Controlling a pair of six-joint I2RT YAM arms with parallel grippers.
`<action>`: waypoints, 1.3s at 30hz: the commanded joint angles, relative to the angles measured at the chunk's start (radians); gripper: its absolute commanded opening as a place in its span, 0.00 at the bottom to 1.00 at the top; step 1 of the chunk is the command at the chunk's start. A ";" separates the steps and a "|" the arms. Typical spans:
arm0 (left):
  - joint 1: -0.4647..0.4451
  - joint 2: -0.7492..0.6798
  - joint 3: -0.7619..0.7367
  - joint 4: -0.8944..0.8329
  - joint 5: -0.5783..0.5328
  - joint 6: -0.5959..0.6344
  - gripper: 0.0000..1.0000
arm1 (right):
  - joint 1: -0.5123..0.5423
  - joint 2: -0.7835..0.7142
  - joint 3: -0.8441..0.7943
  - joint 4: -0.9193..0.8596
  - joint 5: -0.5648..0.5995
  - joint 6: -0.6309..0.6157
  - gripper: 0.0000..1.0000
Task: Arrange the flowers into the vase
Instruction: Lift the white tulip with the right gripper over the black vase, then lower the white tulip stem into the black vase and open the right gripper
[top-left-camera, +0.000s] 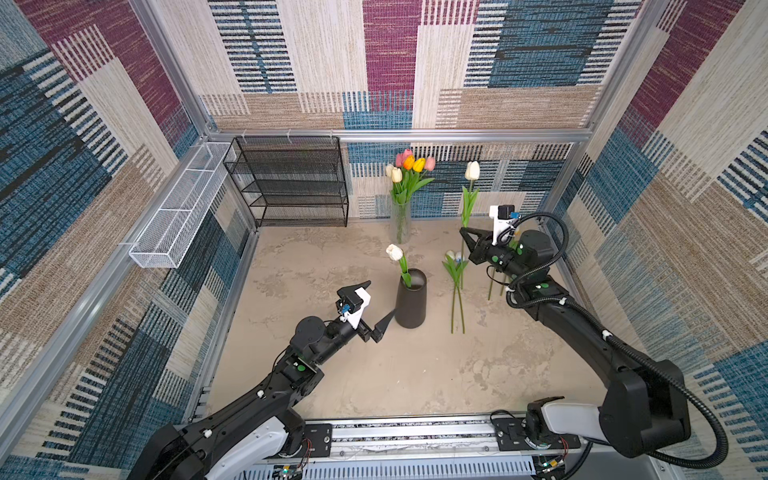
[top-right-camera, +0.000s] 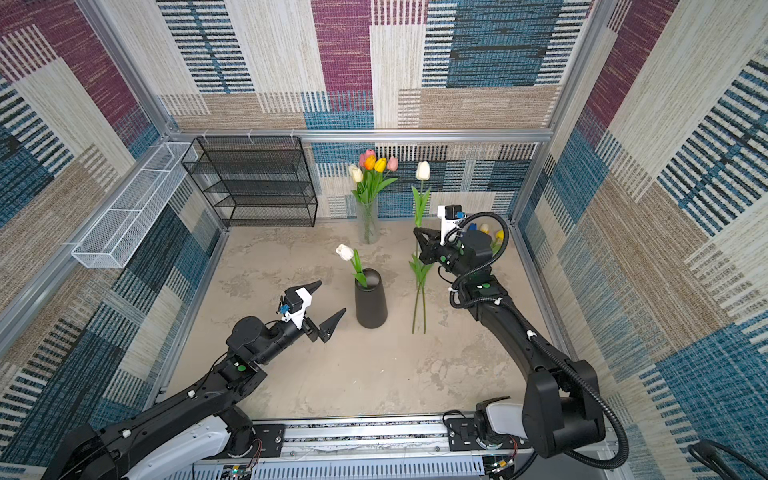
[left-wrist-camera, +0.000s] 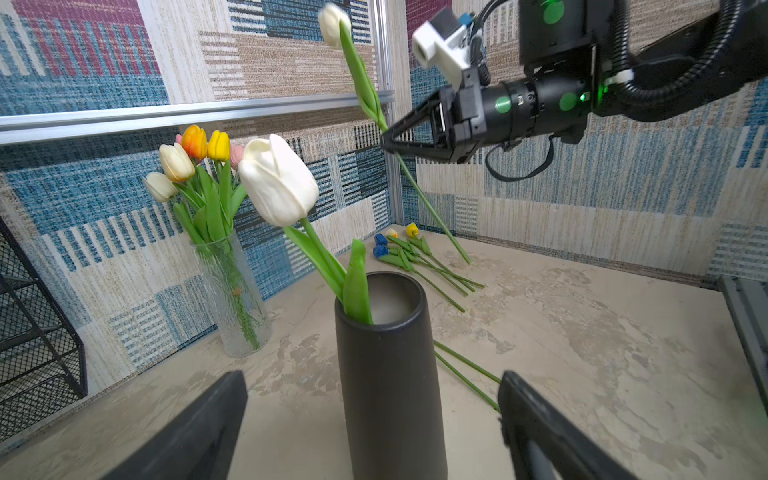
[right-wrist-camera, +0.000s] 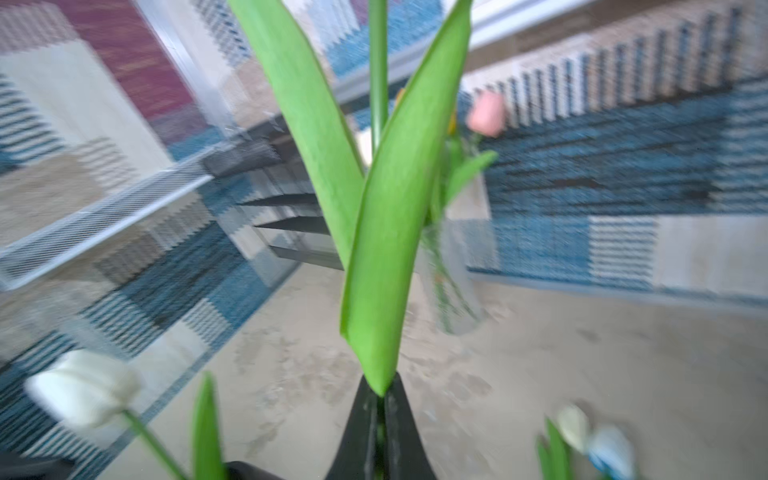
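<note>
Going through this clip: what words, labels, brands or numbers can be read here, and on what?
None can be read.
Dark vase, glass vase, wire shelf: no print.
Green dots: plain marks, no lettering.

- Bright, even, diffuse light filled both top views; shadows on the counter (top-left-camera: 374, 374) were faint.
- Walls bowed at those views' edges.
- Motion blur smeared the right wrist view; only the tulip leaf (right-wrist-camera: 386, 249) was fairly sharp.
- The left wrist view was crisp centrally.
</note>
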 joint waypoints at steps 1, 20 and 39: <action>0.000 -0.001 -0.004 0.060 0.006 -0.032 0.97 | 0.026 0.002 -0.016 0.439 -0.166 0.087 0.00; -0.001 -0.011 -0.049 0.050 -0.006 -0.039 0.97 | 0.207 0.275 0.024 0.898 -0.218 0.056 0.00; -0.001 0.000 -0.039 0.029 -0.028 -0.019 0.97 | 0.215 0.301 -0.072 0.588 -0.210 -0.198 0.12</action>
